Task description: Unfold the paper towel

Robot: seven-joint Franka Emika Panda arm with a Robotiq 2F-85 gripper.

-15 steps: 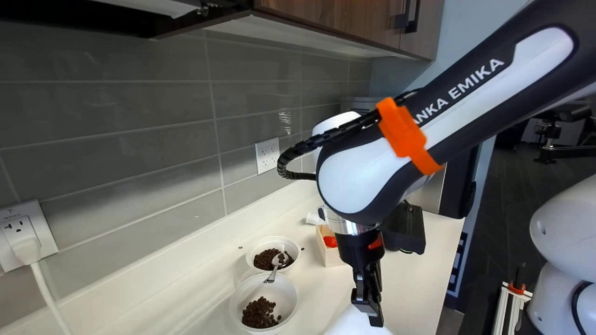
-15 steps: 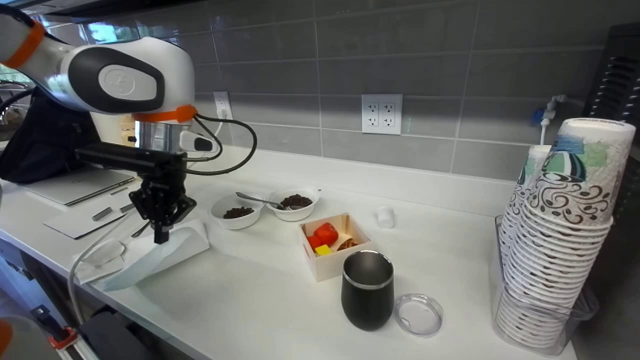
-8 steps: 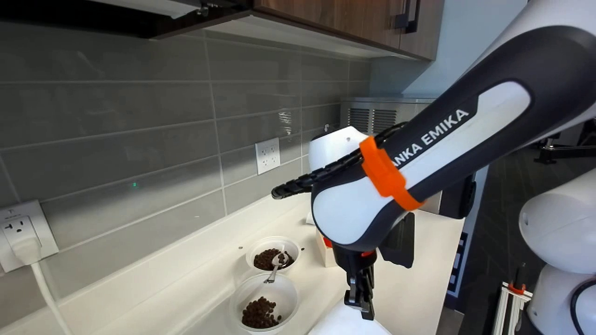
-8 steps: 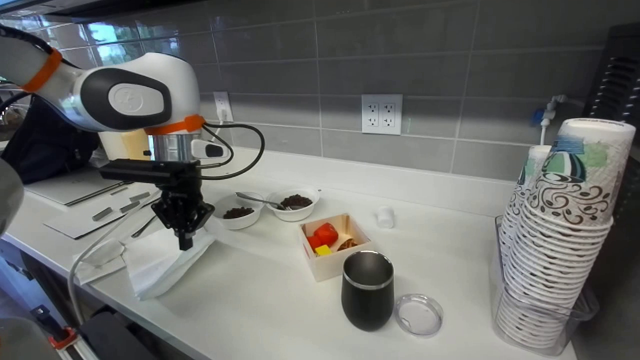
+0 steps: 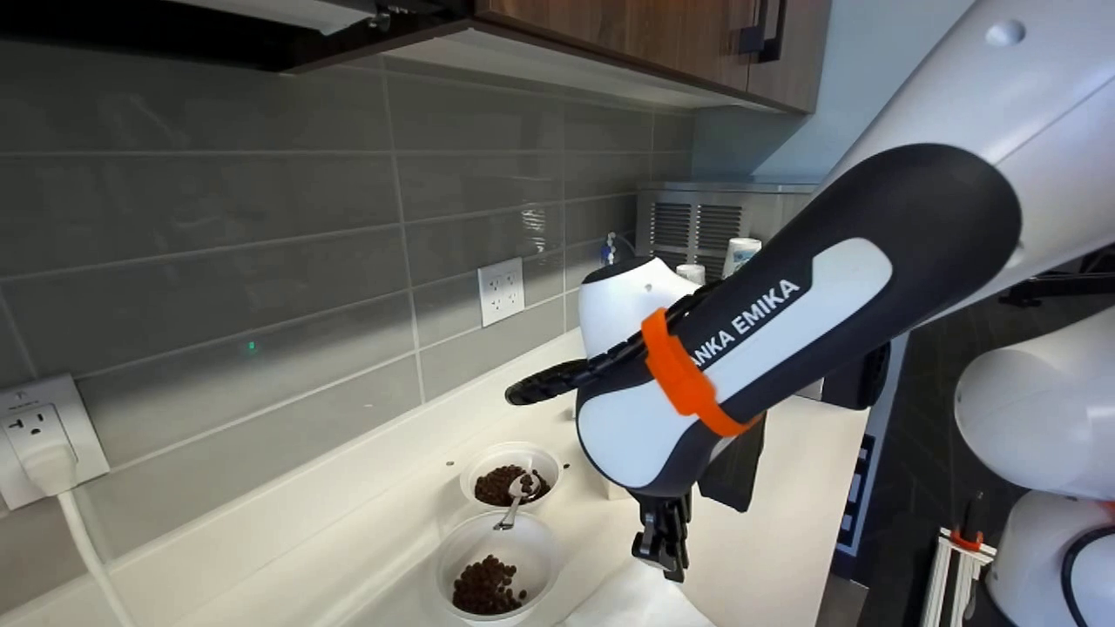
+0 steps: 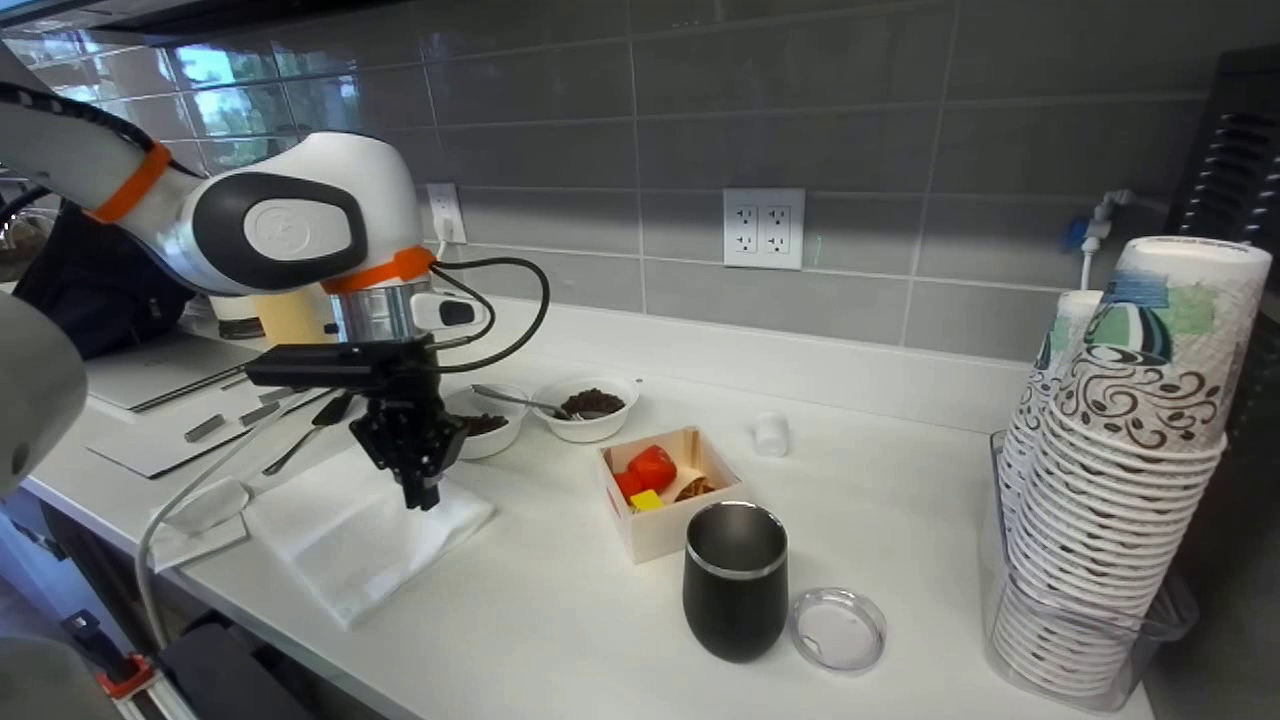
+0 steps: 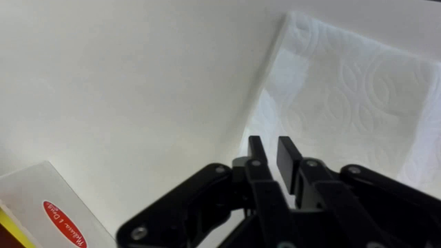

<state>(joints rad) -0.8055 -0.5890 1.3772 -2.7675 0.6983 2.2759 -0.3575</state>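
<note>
While your gripper (image 7: 272,148) sits low in the wrist view, its jaws are a bit apart. Your paper towel (image 7: 365,100) lies upper right.

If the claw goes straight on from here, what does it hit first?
Probably the towel, near its edge: the claw points down over it. Depth is unclear, so the counter just beside that edge is possible.

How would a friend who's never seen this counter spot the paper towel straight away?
In an exterior view, find the robot arm bent over the white counter. Below its end, nearer the front edge than the two white bowls, lies the paper towel. Unlike those smooth bowls, it is a thin white sheet embossed with curved shapes.
</note>
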